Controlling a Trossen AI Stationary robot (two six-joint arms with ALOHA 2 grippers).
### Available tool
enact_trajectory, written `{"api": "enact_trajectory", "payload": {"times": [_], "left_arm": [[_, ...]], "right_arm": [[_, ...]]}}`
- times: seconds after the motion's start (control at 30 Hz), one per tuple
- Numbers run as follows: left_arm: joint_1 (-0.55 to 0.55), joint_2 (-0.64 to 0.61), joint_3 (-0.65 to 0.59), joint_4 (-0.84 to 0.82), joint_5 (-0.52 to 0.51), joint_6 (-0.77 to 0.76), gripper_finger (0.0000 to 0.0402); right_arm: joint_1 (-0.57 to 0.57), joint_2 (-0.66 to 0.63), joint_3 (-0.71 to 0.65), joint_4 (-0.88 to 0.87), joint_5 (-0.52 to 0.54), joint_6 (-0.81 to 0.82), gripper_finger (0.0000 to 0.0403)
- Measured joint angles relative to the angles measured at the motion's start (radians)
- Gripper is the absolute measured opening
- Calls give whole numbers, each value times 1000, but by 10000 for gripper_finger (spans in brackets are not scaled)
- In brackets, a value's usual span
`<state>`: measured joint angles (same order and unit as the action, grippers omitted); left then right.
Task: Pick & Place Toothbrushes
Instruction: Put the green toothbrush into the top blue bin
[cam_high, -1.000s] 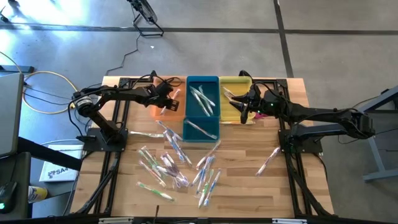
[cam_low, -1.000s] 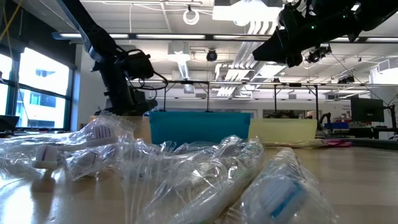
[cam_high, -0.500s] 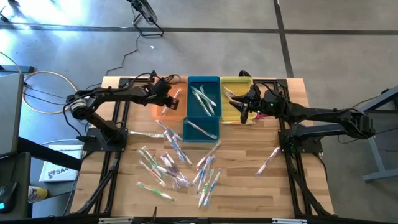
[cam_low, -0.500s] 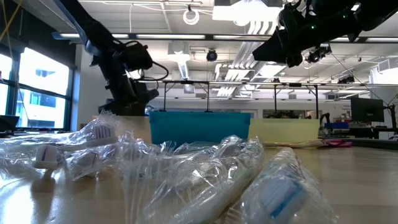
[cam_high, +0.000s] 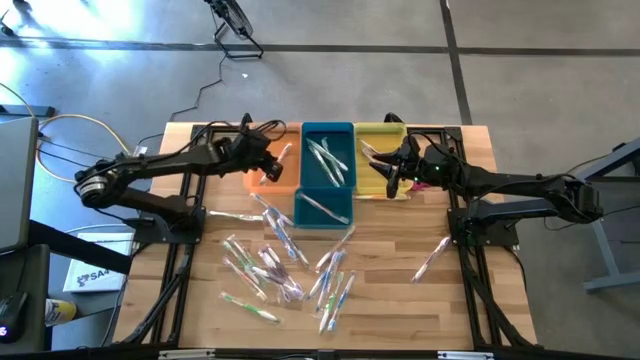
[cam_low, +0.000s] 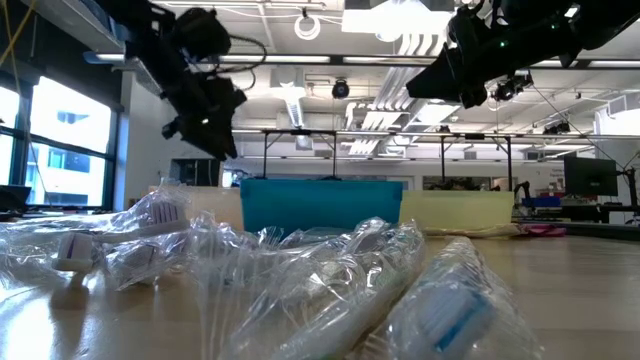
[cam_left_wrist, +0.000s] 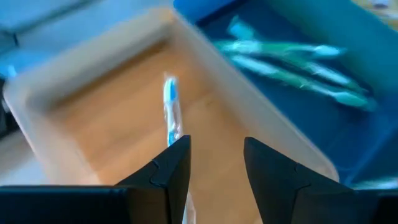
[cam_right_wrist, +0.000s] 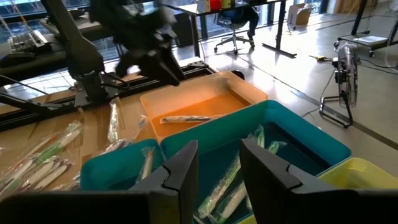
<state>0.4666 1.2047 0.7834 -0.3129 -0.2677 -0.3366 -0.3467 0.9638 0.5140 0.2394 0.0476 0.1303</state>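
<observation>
Many wrapped toothbrushes (cam_high: 285, 265) lie scattered on the wooden table, and one (cam_high: 432, 258) lies apart at the right. Three bins stand at the far side: orange (cam_high: 252, 180), blue (cam_high: 325, 205) and yellow (cam_high: 385, 135). One blue-handled toothbrush (cam_left_wrist: 171, 112) lies flat on the orange bin's floor, and several green ones (cam_left_wrist: 292, 62) lie in the blue bin. My left gripper (cam_left_wrist: 214, 162) hangs open above the orange bin, holding nothing. My right gripper (cam_right_wrist: 217, 165) is open and hovers over the yellow bin's near left part (cam_high: 388, 172).
The pile of wrapped toothbrushes (cam_low: 300, 290) fills the near middle of the table. Bare wood lies at the near right (cam_high: 420, 310). Black frame rails (cam_high: 190, 250) run along both sides of the table.
My left gripper has risen well above the orange bin and rolled a little, its fingers staying open. The toothbrush in the orange bin has stayed where it lay. The right arm has kept still.
</observation>
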Motion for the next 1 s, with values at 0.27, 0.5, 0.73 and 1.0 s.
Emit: {"api": "enact_trajectory", "payload": {"times": [0.27,0.5,0.73,1.0], "left_arm": [[-135,-52,0,81,-56,147,145],[-225,-53,0,209,-56,259,145],[-244,-137,-40,225,-51,338,145],[-245,-360,-255,344,-39,340,145]], "right_arm": [[0,9,0,1,6,0,111],[0,9,0,1,5,0,111],[0,9,0,0,2,0,111],[0,9,0,-1,2,7,111]]}}
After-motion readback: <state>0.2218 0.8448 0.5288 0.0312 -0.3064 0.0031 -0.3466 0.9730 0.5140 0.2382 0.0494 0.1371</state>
